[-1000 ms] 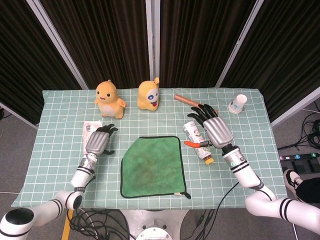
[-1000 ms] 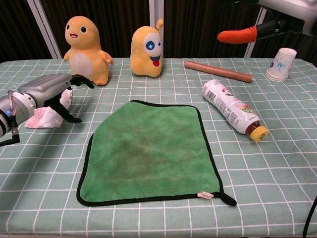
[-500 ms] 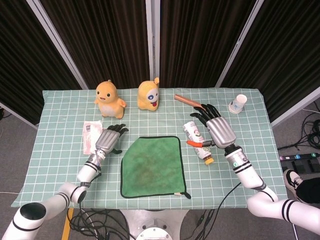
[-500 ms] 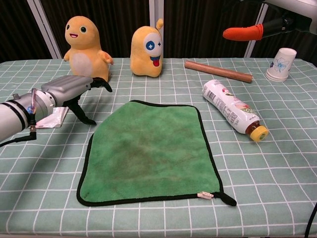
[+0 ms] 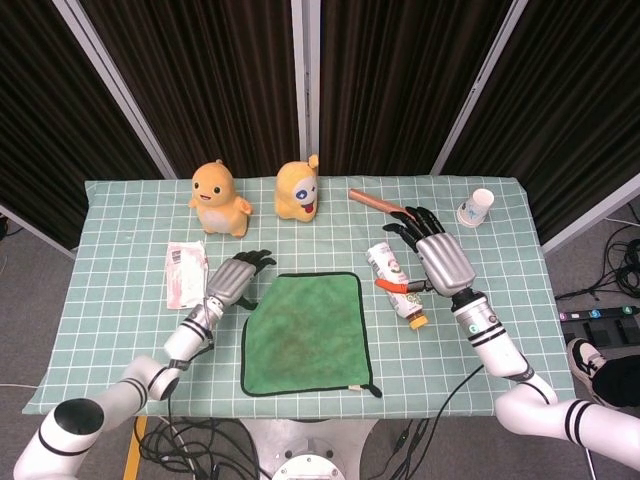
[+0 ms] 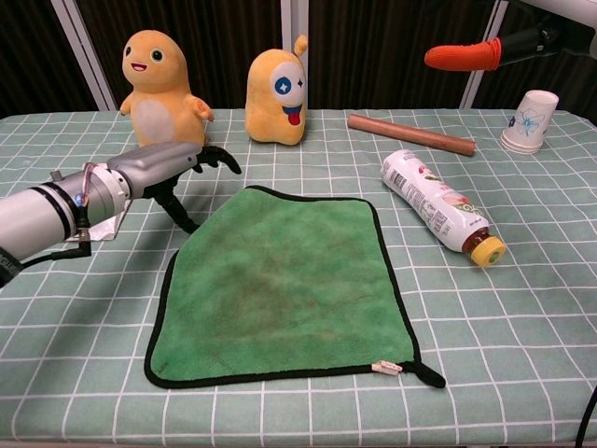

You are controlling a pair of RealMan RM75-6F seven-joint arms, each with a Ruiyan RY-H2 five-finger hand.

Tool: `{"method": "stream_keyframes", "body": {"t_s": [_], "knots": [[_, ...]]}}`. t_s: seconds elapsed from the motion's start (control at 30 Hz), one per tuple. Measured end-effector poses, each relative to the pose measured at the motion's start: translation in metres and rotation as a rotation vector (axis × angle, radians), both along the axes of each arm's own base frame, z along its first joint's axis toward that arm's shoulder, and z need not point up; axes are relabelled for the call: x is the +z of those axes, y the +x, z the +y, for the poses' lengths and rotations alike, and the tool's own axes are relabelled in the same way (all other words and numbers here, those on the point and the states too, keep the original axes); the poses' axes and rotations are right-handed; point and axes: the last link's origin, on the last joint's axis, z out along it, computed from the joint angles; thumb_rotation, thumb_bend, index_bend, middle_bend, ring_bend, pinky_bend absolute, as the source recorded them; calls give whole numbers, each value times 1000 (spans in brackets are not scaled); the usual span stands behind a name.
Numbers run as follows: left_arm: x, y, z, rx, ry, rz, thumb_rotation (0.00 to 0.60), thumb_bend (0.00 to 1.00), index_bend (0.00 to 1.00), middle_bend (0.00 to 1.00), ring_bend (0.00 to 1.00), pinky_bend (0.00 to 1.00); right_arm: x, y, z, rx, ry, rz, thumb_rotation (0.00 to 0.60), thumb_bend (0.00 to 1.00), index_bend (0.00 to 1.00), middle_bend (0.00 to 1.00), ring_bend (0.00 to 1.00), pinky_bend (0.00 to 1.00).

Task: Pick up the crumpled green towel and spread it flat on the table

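Observation:
The green towel [image 5: 303, 333] [image 6: 284, 285] lies spread flat on the checked table, its black trim showing all round except along the far left edge, and a tag at the near right corner. My left hand [image 5: 238, 279] [image 6: 163, 168] hovers just off the towel's far left edge, holding nothing. Its fingers are apart and its thumb points down at the cloth-covered table. My right hand [image 5: 437, 257] floats open above the table to the right of the towel. In the chest view only its orange-tipped thumb [image 6: 466, 54] shows.
A bottle [image 5: 392, 280] [image 6: 437, 205] lies under the right hand. At the back stand an orange plush [image 5: 218, 197], a yellow plush [image 5: 298, 190], a wooden rod [image 5: 375, 201] and a paper cup [image 5: 477, 207]. A white packet [image 5: 186, 272] lies left of the left hand.
My left hand has moved right, from over the white packet to the towel's far left edge. The right hand has drifted slightly right. The towel has not moved.

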Motion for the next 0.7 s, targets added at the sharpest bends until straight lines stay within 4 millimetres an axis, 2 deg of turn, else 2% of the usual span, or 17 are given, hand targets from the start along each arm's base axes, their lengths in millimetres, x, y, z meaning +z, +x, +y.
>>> {"method": "stream_keyframes", "body": {"t_s": [0.4, 0.7], "knots": [[-7, 34, -6, -34, -51, -87, 600, 0, 259, 217, 172, 210, 3, -4, 0, -10, -6, -14, 223, 0, 201, 92, 0, 0], [-13, 37, -10, -47, -62, -47, 600, 0, 260, 216, 172, 210, 4, -7, 0, -15, -4, -17, 230, 0, 200, 93, 0, 0]]}}
